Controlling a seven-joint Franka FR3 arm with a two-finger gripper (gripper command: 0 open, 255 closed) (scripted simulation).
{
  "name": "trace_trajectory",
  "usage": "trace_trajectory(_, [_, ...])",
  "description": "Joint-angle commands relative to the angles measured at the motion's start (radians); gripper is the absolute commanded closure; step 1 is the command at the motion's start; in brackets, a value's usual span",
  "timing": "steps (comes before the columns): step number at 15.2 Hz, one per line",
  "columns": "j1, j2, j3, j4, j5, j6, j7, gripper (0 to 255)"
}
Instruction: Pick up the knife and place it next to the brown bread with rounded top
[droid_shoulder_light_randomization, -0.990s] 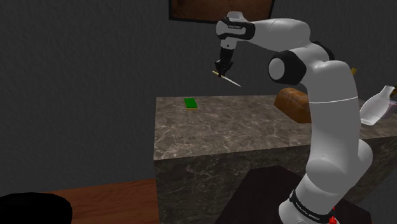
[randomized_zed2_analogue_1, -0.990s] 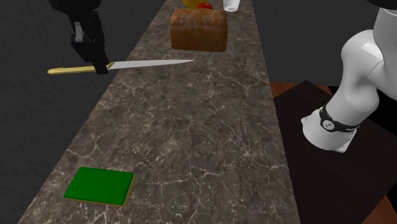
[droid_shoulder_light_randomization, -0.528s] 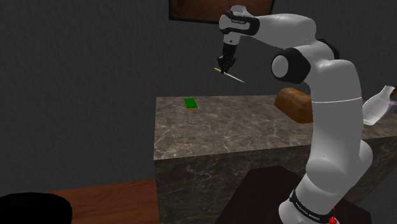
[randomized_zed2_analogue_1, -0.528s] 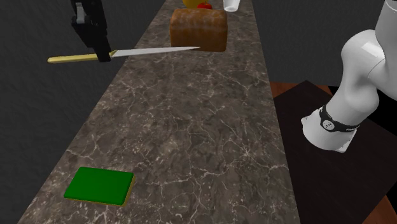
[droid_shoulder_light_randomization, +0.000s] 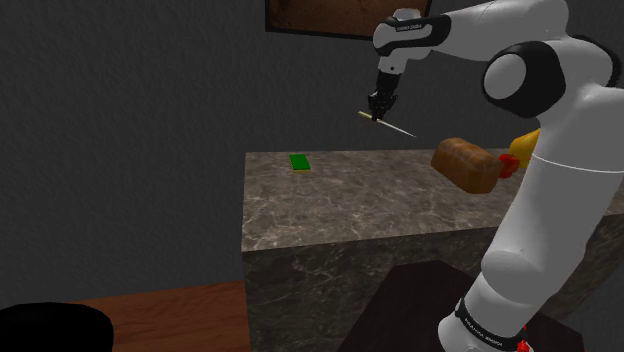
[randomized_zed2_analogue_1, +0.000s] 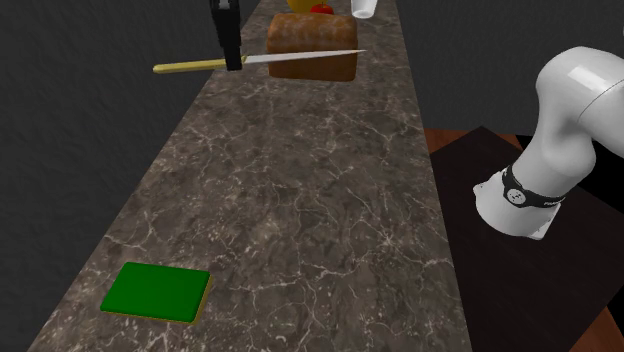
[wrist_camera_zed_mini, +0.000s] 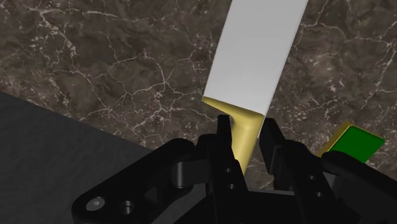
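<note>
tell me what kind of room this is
Probably a kitchen: a long, dark veined stone-look counter carries a brown loaf of bread, and the gripper holds a knife over it.

I've got a dark marbled surface (randomized_zed2_analogue_1: 300, 200) running away from me in the second exterior view. At the near end a flat green pad (randomized_zed2_analogue_1: 157, 291) lies close to that view's left edge, a pale layer under the green. At the far end there's something yellow (randomized_zed2_analogue_1: 298, 5), something red (randomized_zed2_analogue_1: 321, 8) and a white container (randomized_zed2_analogue_1: 363, 8) beside them. The shoulder view gives me a brown framed picture (droid_shoulder_light_randomization: 320, 15) on the dark wall and reddish wooden floor (droid_shoulder_light_randomization: 170, 310) below.
</note>
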Motion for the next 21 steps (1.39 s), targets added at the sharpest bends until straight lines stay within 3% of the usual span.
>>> trace_trajectory(1, [-0.005, -0.076, -0.010, -0.098, -0.020, 0.024, -0.018, 255])
trace_trajectory(9, [-0.051, -0.330, -0.052, -0.375, -0.103, 0.058, -0.089, 255])
trace_trajectory(17, [-0.127, -0.550, -0.106, -0.563, -0.194, 0.039, -0.180, 255])
trace_trajectory(21, [-0.129, -0.551, -0.111, -0.617, -0.197, 0.093, -0.181, 255])
